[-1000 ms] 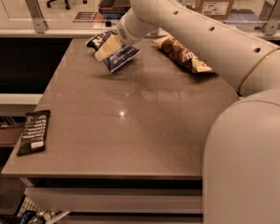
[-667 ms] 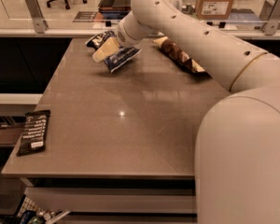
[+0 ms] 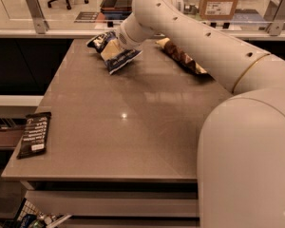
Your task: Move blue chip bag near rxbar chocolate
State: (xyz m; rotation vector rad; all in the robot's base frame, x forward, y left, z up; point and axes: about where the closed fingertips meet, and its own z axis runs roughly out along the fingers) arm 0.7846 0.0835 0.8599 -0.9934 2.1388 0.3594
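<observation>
The blue chip bag (image 3: 125,58) lies crumpled at the far left of the table (image 3: 133,127), its black-and-white top edge toward the back. My gripper (image 3: 110,49) reaches down from the white arm (image 3: 180,27) and sits right on the bag's middle, covering part of it. The rxbar chocolate (image 3: 34,134), a flat black wrapper with white text, lies at the table's front left edge, far from the bag.
A brown-and-yellow chip bag (image 3: 183,57) lies at the back of the table, right of the blue bag. My arm's large white body (image 3: 247,165) fills the right foreground. A glass partition and a cardboard box (image 3: 220,1) stand beyond the far edge.
The arm has shifted slightly and looms larger on the right. The gripper and the blue chip bag stay in about the same spot.
</observation>
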